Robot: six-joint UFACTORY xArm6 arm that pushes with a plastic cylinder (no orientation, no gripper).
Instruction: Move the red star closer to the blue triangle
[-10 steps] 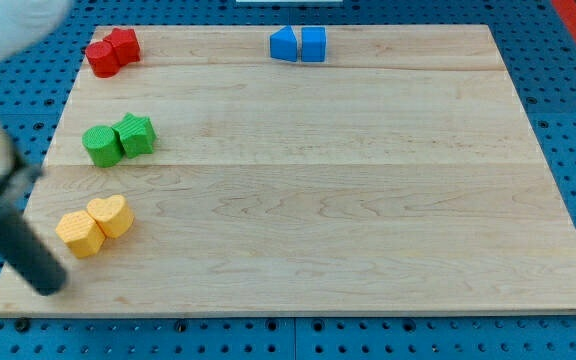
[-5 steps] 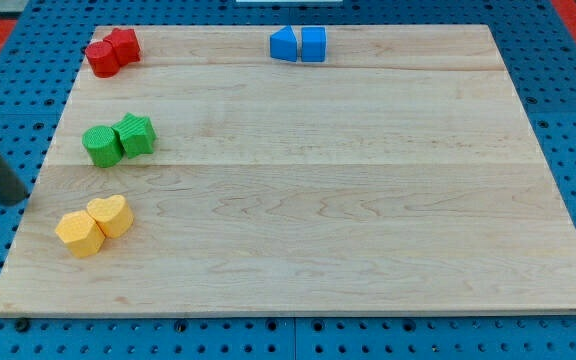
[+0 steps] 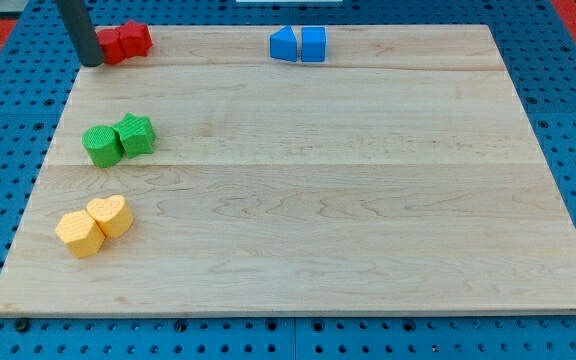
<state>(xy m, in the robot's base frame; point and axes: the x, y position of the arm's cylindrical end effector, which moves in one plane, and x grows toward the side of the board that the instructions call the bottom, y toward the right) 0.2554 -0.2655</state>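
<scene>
Pressing tip (image 3: 92, 62) against the left of the red pair at the desk's (image 3: 318, 200) top-left, red star (image 3: 134, 38) likely rightmost; no grasping end effector fitted, nothing held. Push straight right toward blue triangle (image 3: 284, 44), centred.

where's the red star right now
The red star sits at the view's top left corner of the board, touching another red block on its left, with my tip just left of that pair.
</scene>
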